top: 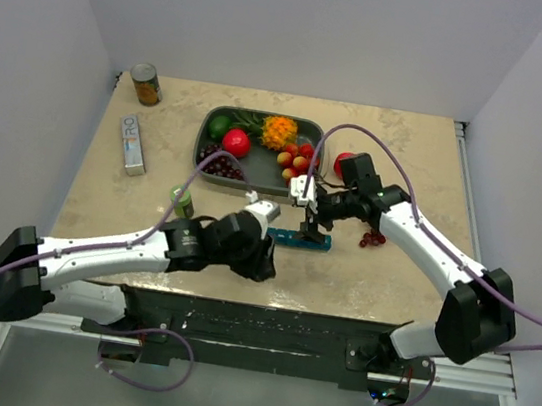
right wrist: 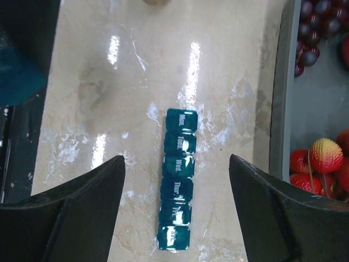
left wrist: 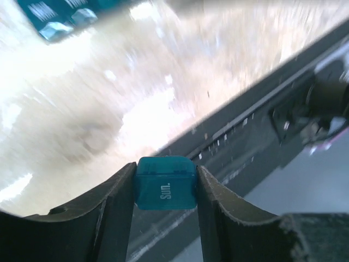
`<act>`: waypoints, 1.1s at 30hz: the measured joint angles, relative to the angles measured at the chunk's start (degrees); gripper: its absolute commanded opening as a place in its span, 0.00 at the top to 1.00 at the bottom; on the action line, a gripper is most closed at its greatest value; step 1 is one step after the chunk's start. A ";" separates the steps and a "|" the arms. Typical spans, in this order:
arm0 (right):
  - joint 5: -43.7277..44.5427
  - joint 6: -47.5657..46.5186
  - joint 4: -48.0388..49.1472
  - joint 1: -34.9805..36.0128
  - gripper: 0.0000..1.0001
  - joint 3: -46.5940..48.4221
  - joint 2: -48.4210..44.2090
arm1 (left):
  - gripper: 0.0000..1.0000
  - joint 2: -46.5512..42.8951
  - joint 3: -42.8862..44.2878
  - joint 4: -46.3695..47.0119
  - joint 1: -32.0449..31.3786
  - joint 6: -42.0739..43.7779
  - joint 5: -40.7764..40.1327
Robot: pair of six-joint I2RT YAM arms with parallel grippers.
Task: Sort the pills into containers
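While the left claw [left wrist: 166,173] is clamped on a single teal cell [left wrist: 166,188] marked "Sun.", that cell sits squeezed between its two dark fingers [left wrist: 114,210], right at their tips, with no other cell joined to it. Past the fingertips lies marbled table [left wrist: 136,109], blurred, and the table's dark front edge runs off to the claw's right. Farthest out, up and to the left of the fingertips, one end of the strip [left wrist: 57,19] shows, well apart from the held cell.

The right claw [right wrist: 175,164] stands wide apart and grips nothing. Directly under it, in the gap between its fingers [right wrist: 82,213], the strip [right wrist: 178,180] lies flat on the table: six teal cells in a line, lids shut, reading from the far end "Mon." to the nearest cell by the fingertips. Neither finger touches it. Beyond the right-hand finger stands the grey tray [right wrist: 279,82], its wall running parallel to the strip and near it. Inside, closest to that finger, are red and yellow-pink fruits [right wrist: 325,153]; farther along are dark grapes [right wrist: 313,24].

From above, a tin can [top: 146,85] stands at the far left corner, well away from both claws.
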 measured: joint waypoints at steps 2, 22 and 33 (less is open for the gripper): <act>-1.46 -0.87 -0.44 0.00 0.17 -0.85 -2.03 | 0.88 -2.32 -1.33 1.92 5.75 1.55 3.58; -15.37 15.19 13.88 0.02 0.21 -7.19 -7.91 | 0.90 -6.16 -5.77 25.03 20.48 -11.91 20.55; -21.27 26.84 21.90 0.02 0.37 -6.99 -9.55 | 0.90 -8.68 -9.16 32.61 20.74 -22.73 17.38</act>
